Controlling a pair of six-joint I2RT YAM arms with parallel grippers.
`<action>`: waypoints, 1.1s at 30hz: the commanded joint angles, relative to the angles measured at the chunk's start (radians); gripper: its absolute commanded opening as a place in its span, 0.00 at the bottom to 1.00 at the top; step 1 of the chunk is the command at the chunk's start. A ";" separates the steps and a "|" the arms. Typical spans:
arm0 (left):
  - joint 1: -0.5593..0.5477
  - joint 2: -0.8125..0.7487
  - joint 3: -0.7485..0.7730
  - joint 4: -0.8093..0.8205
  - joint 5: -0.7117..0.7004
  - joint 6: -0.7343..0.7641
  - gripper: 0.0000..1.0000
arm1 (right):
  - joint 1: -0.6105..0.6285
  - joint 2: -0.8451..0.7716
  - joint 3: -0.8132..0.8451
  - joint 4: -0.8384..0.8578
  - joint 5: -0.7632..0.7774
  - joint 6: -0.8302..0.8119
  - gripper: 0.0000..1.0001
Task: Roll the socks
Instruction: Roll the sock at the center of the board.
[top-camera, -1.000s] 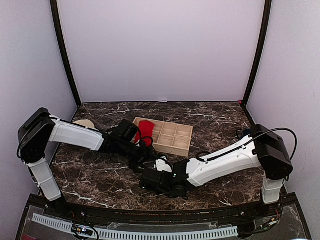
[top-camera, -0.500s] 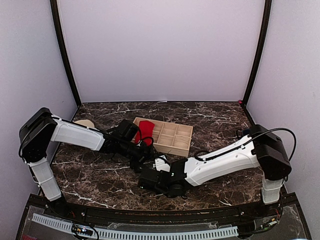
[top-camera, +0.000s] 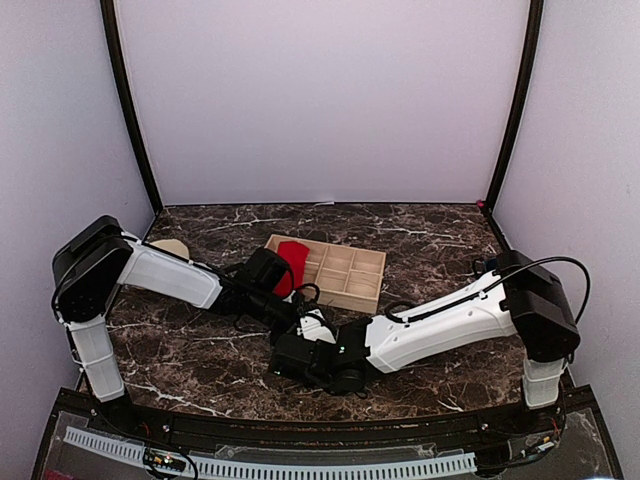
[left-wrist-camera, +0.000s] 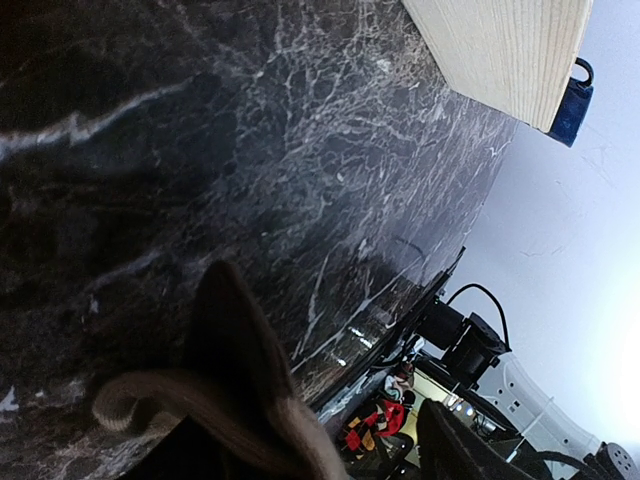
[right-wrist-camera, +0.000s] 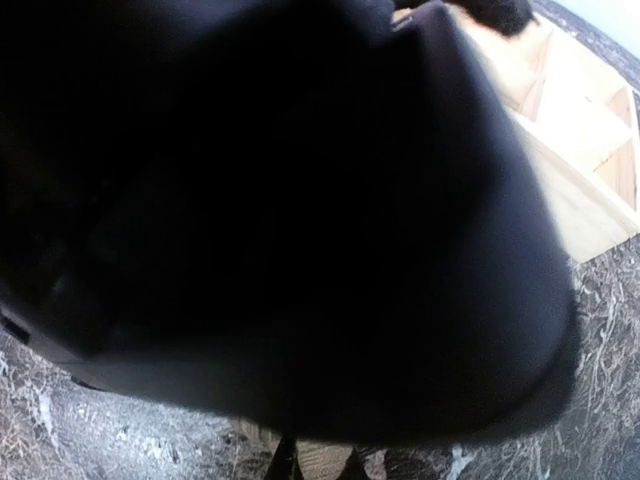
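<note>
The red sock (top-camera: 292, 260) lies bunched in the left end of the wooden tray (top-camera: 345, 275). In the top view the tan-brown sock is hidden under the two grippers, which meet in front of the tray. My left gripper (top-camera: 289, 312) (left-wrist-camera: 325, 340) is open. A strip of the tan-brown sock (left-wrist-camera: 190, 395) drapes over its left finger. My right gripper (top-camera: 292, 356) (right-wrist-camera: 318, 470) sits low on the table, its tips closed on a fold of the tan-brown sock (right-wrist-camera: 322, 460). A dark part of the left arm blocks most of the right wrist view.
A round beige disc (top-camera: 170, 246) lies at the back left. A small blue object (top-camera: 490, 266) (left-wrist-camera: 572, 105) sits right of the tray. The tray's compartments (right-wrist-camera: 590, 130) lie just behind the grippers. Black cables trail over the marble table (top-camera: 180, 350).
My left arm has reached further right and lower toward the right gripper. My right arm has slid slightly left.
</note>
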 joint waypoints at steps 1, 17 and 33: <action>-0.012 0.006 0.025 0.068 0.050 -0.021 0.69 | 0.000 0.008 0.016 0.044 -0.017 -0.028 0.01; -0.010 0.040 -0.006 0.154 0.078 -0.039 0.04 | -0.006 0.020 0.016 0.030 -0.028 -0.015 0.02; -0.010 0.172 -0.002 0.235 0.126 0.024 0.00 | -0.047 -0.070 -0.154 0.105 -0.122 0.081 0.44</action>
